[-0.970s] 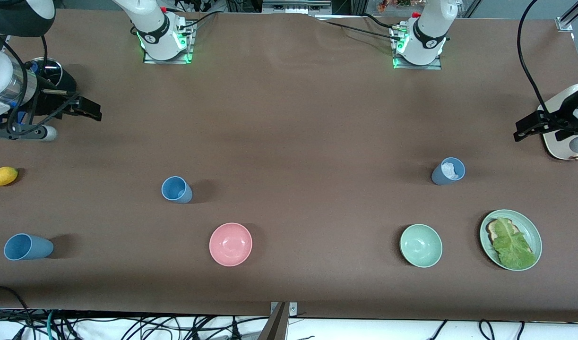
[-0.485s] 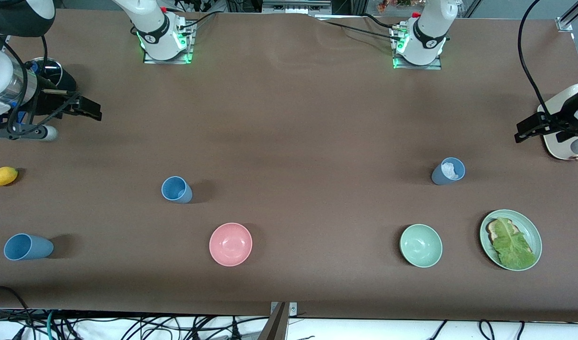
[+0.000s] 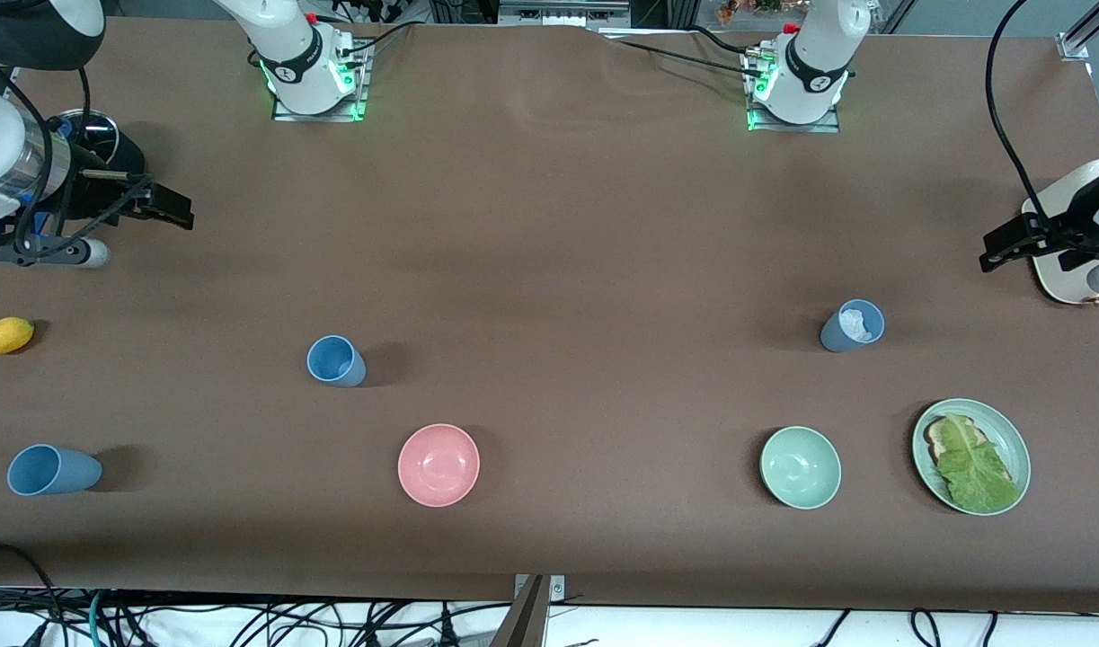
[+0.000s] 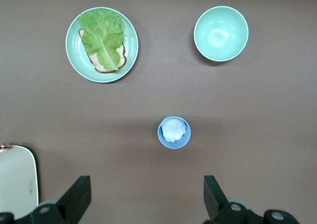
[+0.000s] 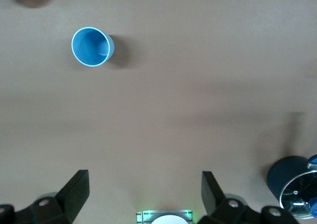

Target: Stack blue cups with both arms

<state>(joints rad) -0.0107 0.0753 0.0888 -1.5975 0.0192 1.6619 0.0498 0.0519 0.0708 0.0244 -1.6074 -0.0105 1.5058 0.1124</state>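
Note:
Three blue cups stand apart on the brown table. One sky-blue cup (image 3: 336,361) (image 5: 91,46) is toward the right arm's end. Another sky-blue cup (image 3: 53,470) sits nearer the front camera, at that end's corner. A grey-blue cup (image 3: 852,325) (image 4: 174,132) with something white and crumpled inside is toward the left arm's end. My right gripper (image 3: 164,207) (image 5: 143,194) hangs open and empty above the table at the right arm's end. My left gripper (image 3: 1007,244) (image 4: 146,199) hangs open and empty at the left arm's end, apart from the grey-blue cup.
A pink bowl (image 3: 438,465), a green bowl (image 3: 800,467) (image 4: 221,33) and a green plate (image 3: 1007,431) (image 4: 74,60) with bread and lettuce line the front. A yellow fruit (image 3: 5,335), a dark container (image 5: 290,182) and a white board (image 4: 17,184) lie at the table's ends.

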